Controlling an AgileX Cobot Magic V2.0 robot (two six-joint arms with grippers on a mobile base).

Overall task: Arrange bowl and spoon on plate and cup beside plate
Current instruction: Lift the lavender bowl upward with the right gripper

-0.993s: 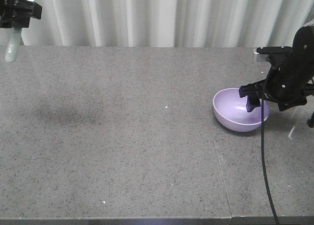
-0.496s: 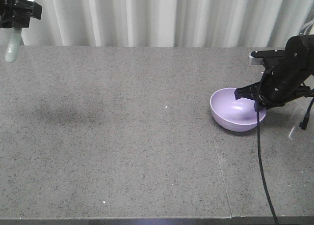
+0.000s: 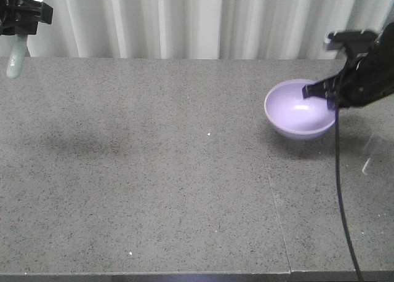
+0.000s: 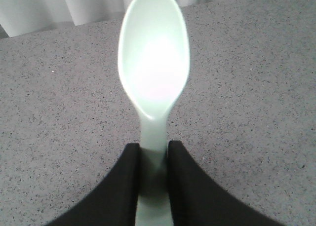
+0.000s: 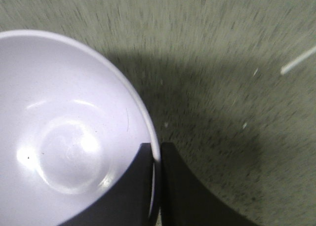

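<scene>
Newly raised off the grey tabletop (image 3: 154,165), round lilac plastic bowl (image 3: 295,112) hangs rim-pinched in right gripper (image 5: 156,162), left gripper (image 4: 152,162) clamping mint plastic spoon (image 4: 153,63); carrying step, next needs the unseen plate.

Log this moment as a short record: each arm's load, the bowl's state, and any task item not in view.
left gripper: jaws shut on the spoon handle, held high at the table's far left
right gripper: jaws pinch the bowl rim, one inside, one outside
bowl: upright, empty, seemingly lifted, shadow on the table below
plate: not in view
cup: not in view
</scene>
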